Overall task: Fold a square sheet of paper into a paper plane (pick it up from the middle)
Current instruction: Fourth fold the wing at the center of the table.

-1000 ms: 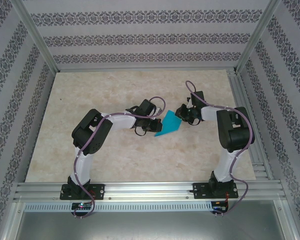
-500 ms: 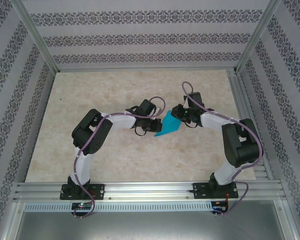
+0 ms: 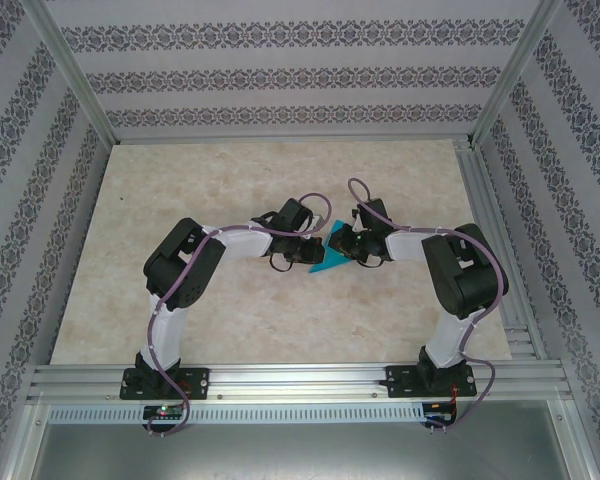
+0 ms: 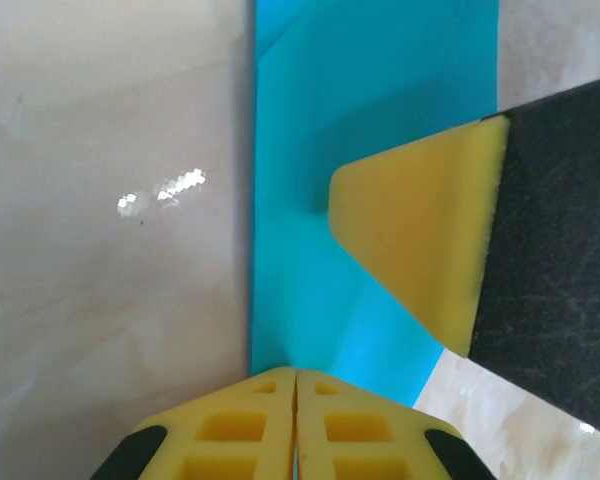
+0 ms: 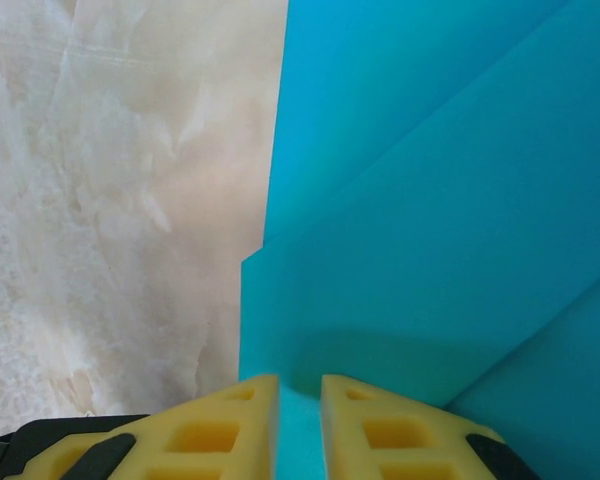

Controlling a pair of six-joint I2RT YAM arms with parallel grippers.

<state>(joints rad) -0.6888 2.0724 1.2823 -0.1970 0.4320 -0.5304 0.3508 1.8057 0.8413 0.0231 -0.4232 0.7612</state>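
**A:** Widest thing first, what was round the rig?

**B:** Grey-patterned striped wall panels [image 3: 280, 80] on three sides, w/ a silver aluminium frame rail [image 3: 300, 378] along the near edge.

**A:** And underneath?

**B:** A beige marbled tabletop [image 3: 180, 310]. Both arms were bent inward over it: the black-and-white left arm [image 3: 185, 262] reached to the centre, and the black-and-white right arm [image 3: 460, 270] came in from the other side. They met approx mid-table.

**A:** The paper?

**B:** The thin teal-blue sheet of paper [image 3: 328, 258] lay flat on the tabletop between the two wrists, partly folded. The right wrist cam showed overlapping flaps w/ straight creases on it [image 5: 430, 200].

**A:** Left gripper?

**B:** The left gripper [image 4: 296, 378] had its yellow foam fingers nearly together w/ a tiny gap, at the near edge of the sheet [image 4: 310, 250].

**A:** Right one?

**B:** The right gripper [image 5: 300, 385] had its fingers a narrow slit apart, w/ teal showing thru the gap. Its tips were over the sheet's far side. From the left cam, one of its yellow fingers [image 4: 420, 230] sat over the paper, pointing at the fold. Couldn't tell if it was pressing down or just above.
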